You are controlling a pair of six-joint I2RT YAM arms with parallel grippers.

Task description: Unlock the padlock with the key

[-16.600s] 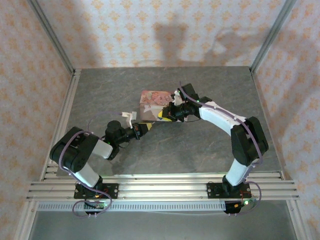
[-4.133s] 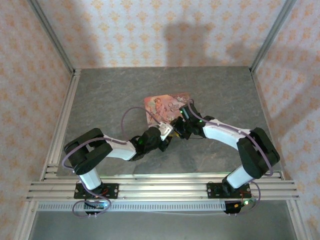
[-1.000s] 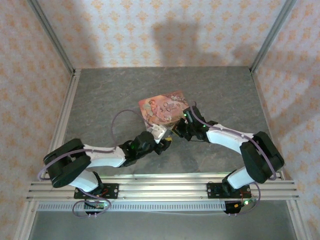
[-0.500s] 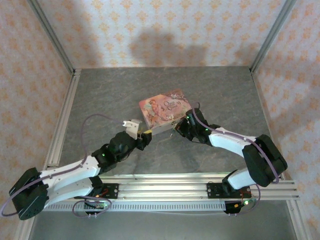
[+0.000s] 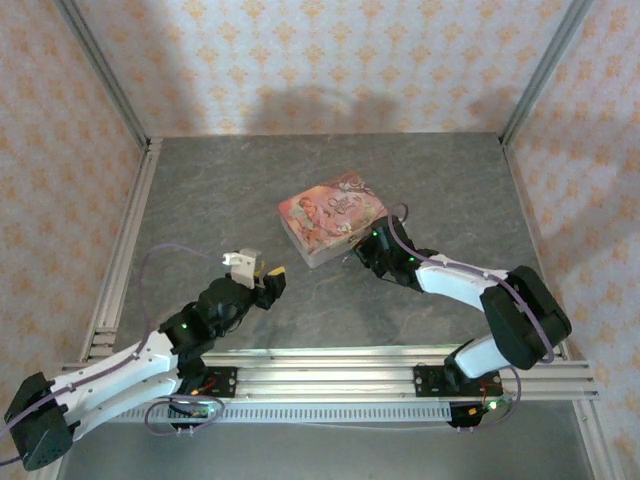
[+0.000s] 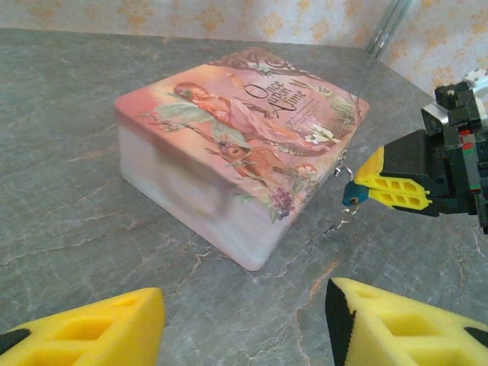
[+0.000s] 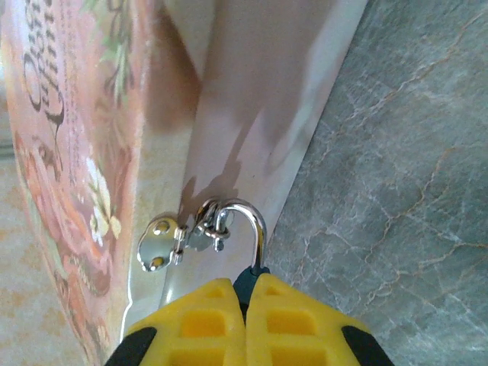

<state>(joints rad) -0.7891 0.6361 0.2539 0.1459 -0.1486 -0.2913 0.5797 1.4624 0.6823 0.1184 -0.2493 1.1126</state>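
a: left gripper [image 6: 244, 324] is spread wide and empty, the pink box [image 6: 229, 152] ahead of it?
b: yes. off to its right, the right gripper [image 7: 245, 291] pinches the padlock [image 6: 352, 197], shackle [image 7: 257, 221] hooked through the box's clasp [image 7: 156, 248].
a: the key?
b: can't make it out. i'd hold the lock steady, keyhole clear.

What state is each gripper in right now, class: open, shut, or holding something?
Left gripper: open, holding nothing.
Right gripper: shut on the padlock, which hangs at the clasp of the pink box.
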